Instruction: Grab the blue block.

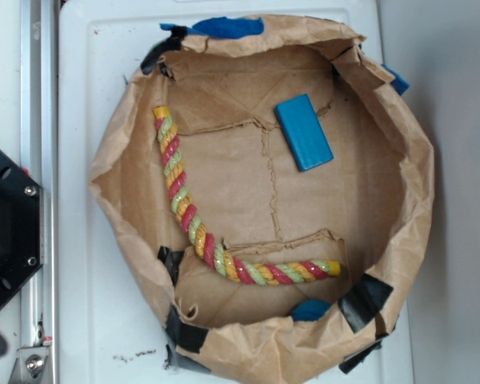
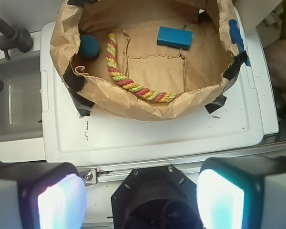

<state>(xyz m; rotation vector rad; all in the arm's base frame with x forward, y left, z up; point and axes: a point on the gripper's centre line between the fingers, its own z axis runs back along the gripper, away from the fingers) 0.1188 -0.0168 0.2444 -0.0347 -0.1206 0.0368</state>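
The blue block (image 2: pixel 174 37) lies flat inside the paper bag (image 2: pixel 133 102), beyond the striped rope (image 2: pixel 133 86), far ahead of the pincer (image 2: pixel 142 198), whose pads stand wide apart, holding nothing; long axis crosswise

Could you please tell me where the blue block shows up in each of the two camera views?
Exterior: the blue block lies upper right of centre on the paper floor.
Wrist: the blue block lies near the top, right of centre.
Shared landmark: the striped rope curving beside it.
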